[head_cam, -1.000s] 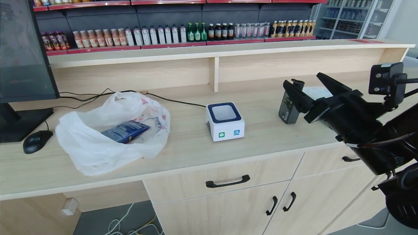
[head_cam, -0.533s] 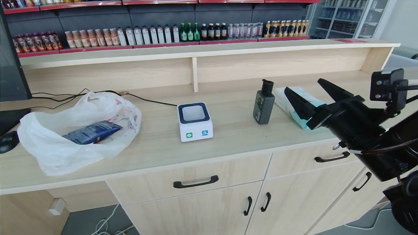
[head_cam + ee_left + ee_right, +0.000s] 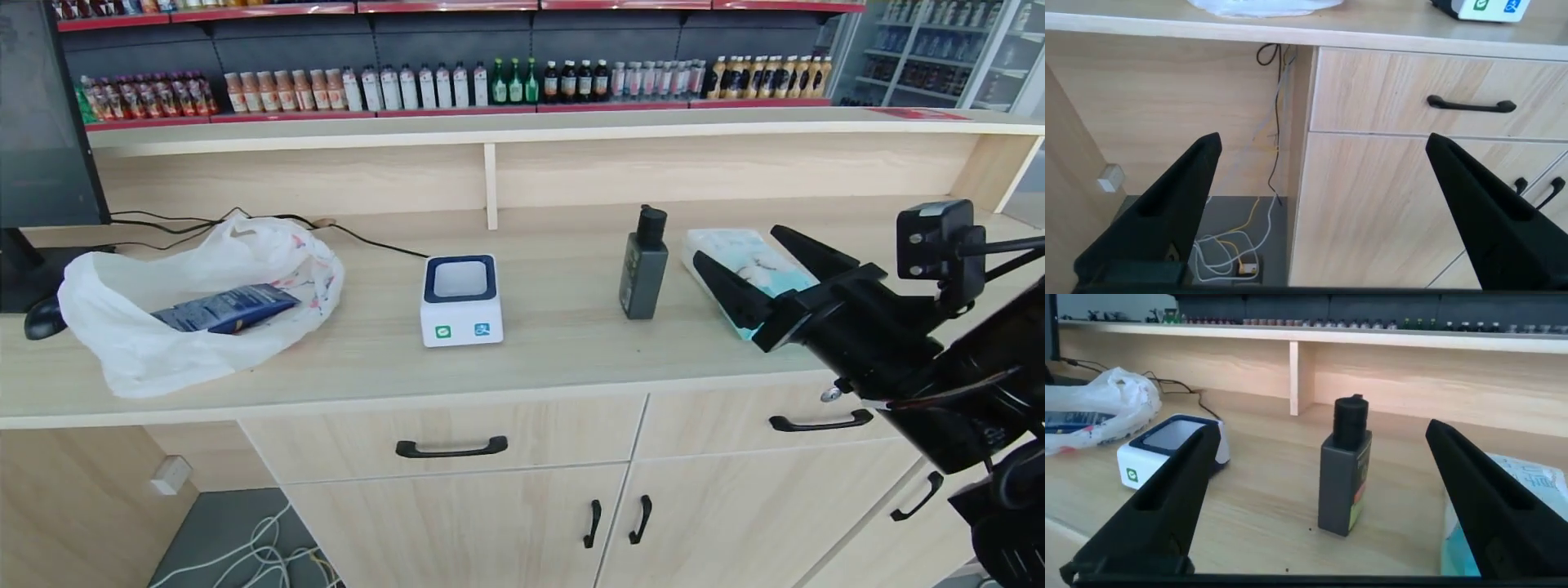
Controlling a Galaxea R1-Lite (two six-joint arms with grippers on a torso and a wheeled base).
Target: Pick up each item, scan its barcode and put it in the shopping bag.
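Right claw [image 3: 741,247] was found with its fingers spread apart and empty, raised at the near right edge of the surface [image 3: 563,359], just in front of the tissue pack [image 3: 747,260]. Left claw [image 3: 1323,139] was likewise noted apart and empty, held low before the cabinet drawers [image 3: 1413,86]. A dark bottle [image 3: 642,265] was recorded upright between the scanner [image 3: 460,300] and the tissue pack. A blue packet [image 3: 224,308] was observed lying in the white shopping bag [image 3: 139,367] at the left end.
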